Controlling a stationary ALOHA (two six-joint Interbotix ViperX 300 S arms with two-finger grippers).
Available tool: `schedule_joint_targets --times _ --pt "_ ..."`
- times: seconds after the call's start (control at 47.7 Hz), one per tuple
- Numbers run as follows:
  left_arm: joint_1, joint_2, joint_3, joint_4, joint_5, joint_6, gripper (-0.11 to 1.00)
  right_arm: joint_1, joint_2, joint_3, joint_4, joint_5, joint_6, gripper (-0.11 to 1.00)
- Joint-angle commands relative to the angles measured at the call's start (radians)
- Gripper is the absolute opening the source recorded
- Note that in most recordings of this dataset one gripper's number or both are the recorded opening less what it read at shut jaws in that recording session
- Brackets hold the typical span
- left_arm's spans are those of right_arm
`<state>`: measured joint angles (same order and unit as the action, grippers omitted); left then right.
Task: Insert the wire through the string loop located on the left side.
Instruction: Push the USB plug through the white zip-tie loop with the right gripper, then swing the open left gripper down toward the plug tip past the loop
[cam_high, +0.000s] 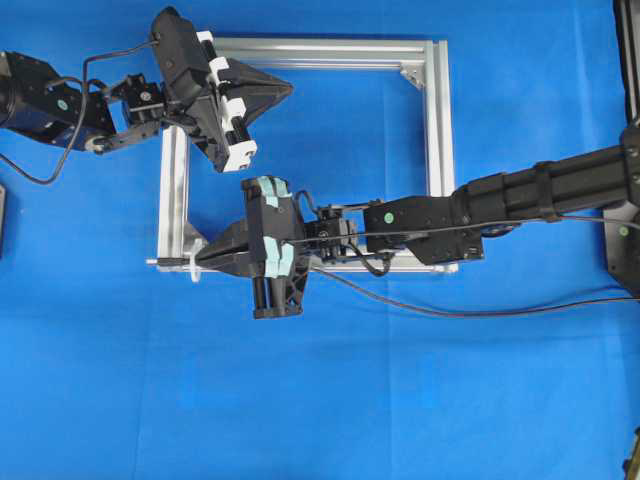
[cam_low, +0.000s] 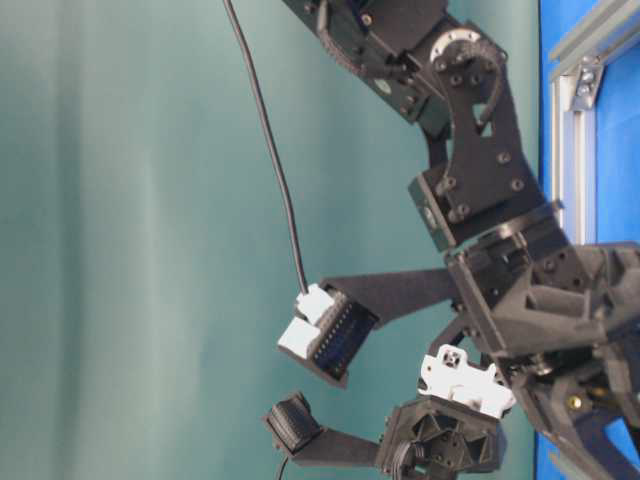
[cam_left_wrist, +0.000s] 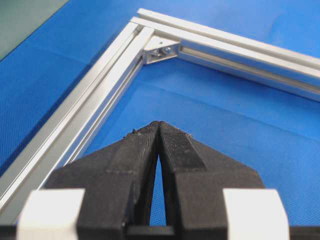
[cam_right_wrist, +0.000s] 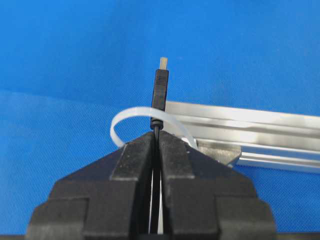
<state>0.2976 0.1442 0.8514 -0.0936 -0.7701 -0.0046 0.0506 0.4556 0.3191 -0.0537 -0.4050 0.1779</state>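
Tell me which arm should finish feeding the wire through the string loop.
Right. Its gripper is shut on the wire, with the plug poking through the string loop at the frame's lower-left corner. The left gripper is shut, empty, over the frame's top.

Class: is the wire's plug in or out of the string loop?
In: the plug pokes past the string loop, held in the right gripper.

aluminium frame (cam_high: 433, 120): I see brushed silver metal, grooved, faintly shiny.
string loop (cam_right_wrist: 131, 116): translucent whitish plastic, smooth.
wire (cam_right_wrist: 159, 89): matt black plug, small metallic tip.
right gripper (cam_right_wrist: 156, 136): matt black plastic, layered rough texture.
left gripper (cam_left_wrist: 159, 126): same grainy black plastic.
bench (cam_high: 320, 400): blue cloth-like matt cover.
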Motion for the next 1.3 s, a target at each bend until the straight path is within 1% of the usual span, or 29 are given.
schedule_joint_targets --times 0.0,0.294,0.399,0.546,0.923,1.028,1.28 --pt "0.000 -0.028 -0.014 0.005 -0.005 -0.002 0.00 0.002 -0.015 -0.028 0.002 -0.003 0.002 0.00" --pt "-0.002 -0.029 -0.012 0.005 -0.005 -0.003 0.00 0.003 -0.012 -0.028 0.002 -0.003 0.003 0.00" --pt "-0.005 -0.040 0.005 0.005 -0.005 -0.003 0.00 0.005 -0.015 -0.026 0.002 -0.003 0.002 0.00" --pt "-0.008 -0.103 0.077 0.005 -0.006 -0.002 0.00 0.005 -0.015 -0.026 0.002 -0.003 0.003 0.00" --pt "0.006 -0.318 0.337 0.003 -0.009 -0.003 0.00 0.003 -0.012 -0.026 0.002 -0.003 0.003 0.00" --pt "0.011 -0.362 0.379 0.003 -0.009 -0.008 0.00 0.005 -0.015 -0.026 0.002 -0.003 0.003 0.00" --pt "0.025 -0.426 0.426 0.003 0.002 -0.008 0.00 0.003 -0.015 -0.026 0.002 -0.003 0.003 0.00"
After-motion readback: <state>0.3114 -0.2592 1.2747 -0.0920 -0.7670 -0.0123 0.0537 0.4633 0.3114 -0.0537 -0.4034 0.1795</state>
